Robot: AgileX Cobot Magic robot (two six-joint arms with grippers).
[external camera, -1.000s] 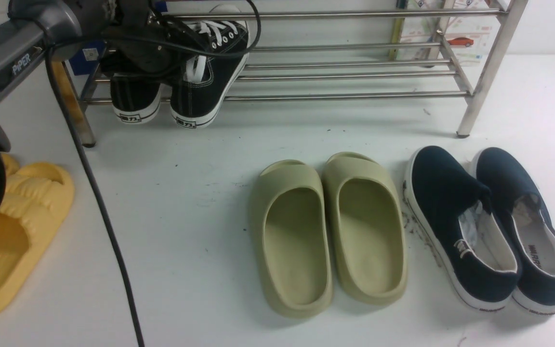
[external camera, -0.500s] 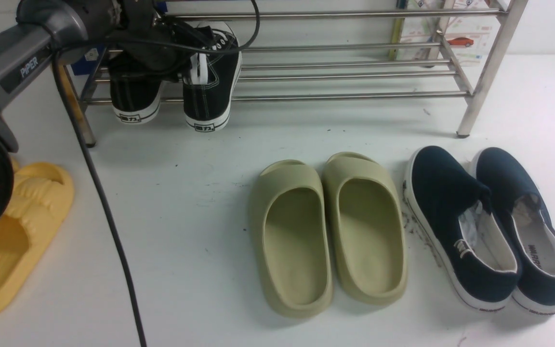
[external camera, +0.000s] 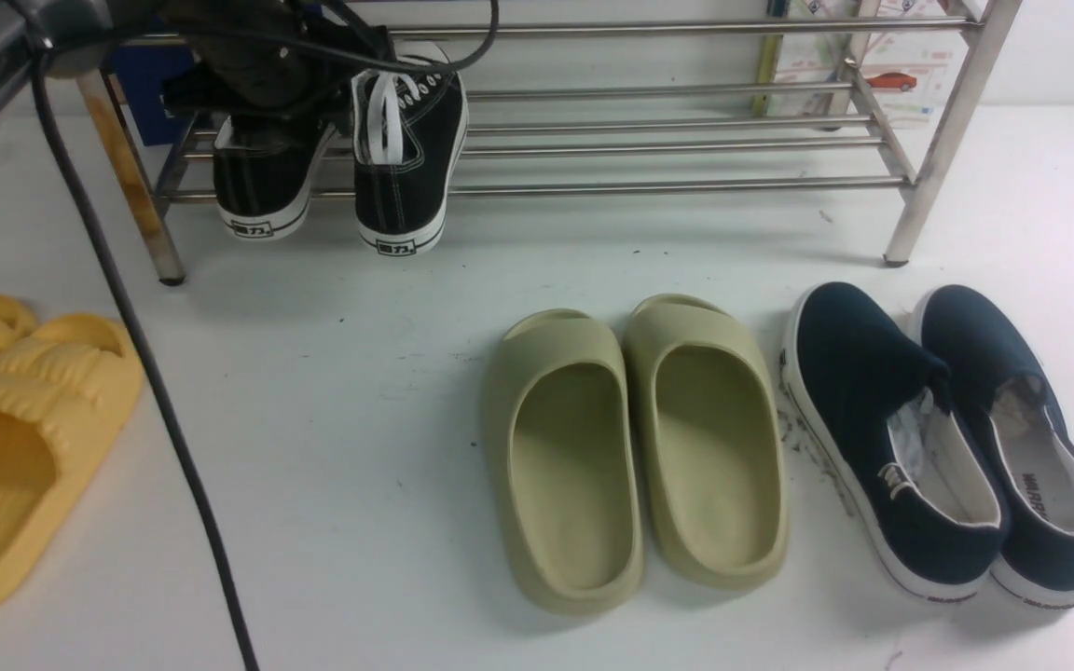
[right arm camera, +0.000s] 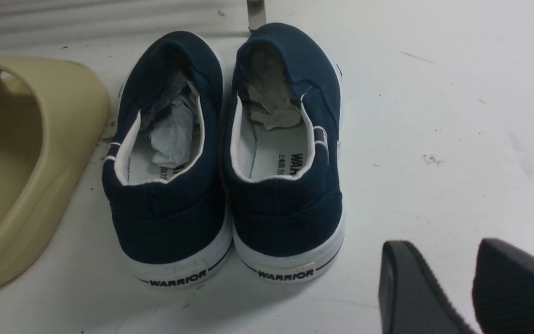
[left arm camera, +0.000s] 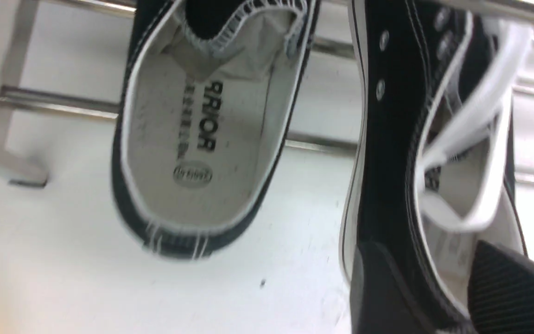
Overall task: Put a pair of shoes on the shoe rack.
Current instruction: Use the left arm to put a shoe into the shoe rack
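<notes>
Both black sneakers of the pair of shoes rest on the lower bars of the shoe rack (external camera: 667, 186) at its left end, heels toward me: the left sneaker (external camera: 262, 186) (left arm camera: 193, 139) and the laced right sneaker (external camera: 406, 168) (left arm camera: 387, 162). My left gripper (external camera: 313, 93) (left arm camera: 429, 253) hangs just above them and is open. Its fingers straddle the right sneaker's side wall with a gap showing. My right gripper (right arm camera: 434, 246) is open over the bare white floor, with nothing between its fingers.
Olive-green slides (external camera: 635, 447) (right arm camera: 16, 162) lie in the middle of the floor. Navy slip-ons (external camera: 947, 438) (right arm camera: 225, 162) sit to their right, close to my right gripper. Yellow slides (external camera: 15, 438) lie at the left edge. The left arm's cable (external camera: 173, 419) trails across the floor.
The right sneaker came down from a tilted hold onto the rack bars beside the other. My left gripper opened off it, and the arm has risen and drawn back to the left.
</notes>
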